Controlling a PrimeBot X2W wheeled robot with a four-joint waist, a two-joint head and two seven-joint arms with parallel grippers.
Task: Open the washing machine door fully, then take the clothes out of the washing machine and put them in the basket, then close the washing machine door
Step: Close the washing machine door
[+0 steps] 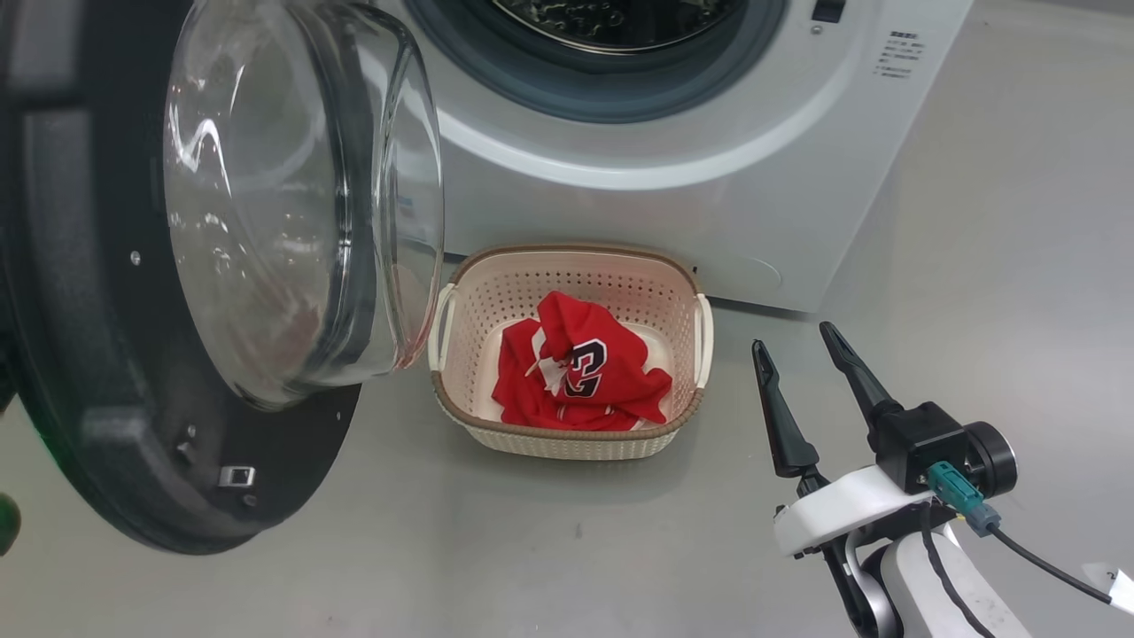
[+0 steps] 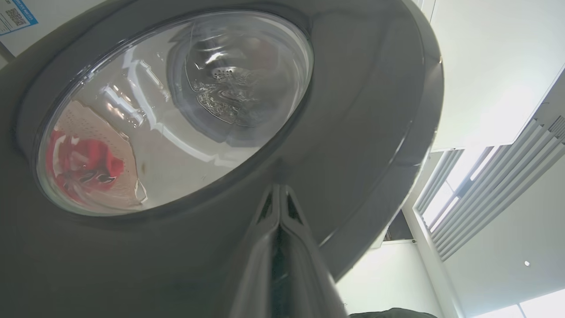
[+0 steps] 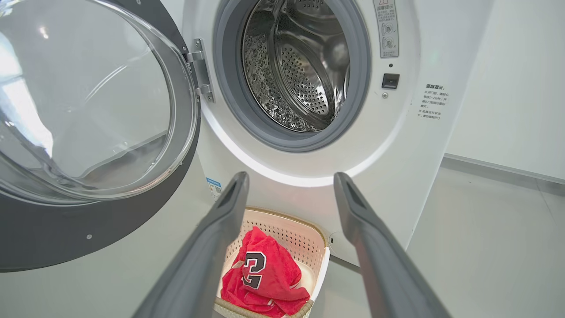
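On the grey floor (image 1: 532, 549) before the washing machine (image 1: 709, 204), you see the clothes (image 1: 576, 372) lying in the basket (image 1: 567, 252), the washing machine door (image 1: 80, 354) standing open, the right gripper (image 1: 793, 337) spread and empty, and the left gripper (image 2: 280, 190) pressed together by the door's outer frame.

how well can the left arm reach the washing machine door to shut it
Probably yes: the left arm's shut fingers point at the outer face of the round black-framed glass door from close by, nothing between.
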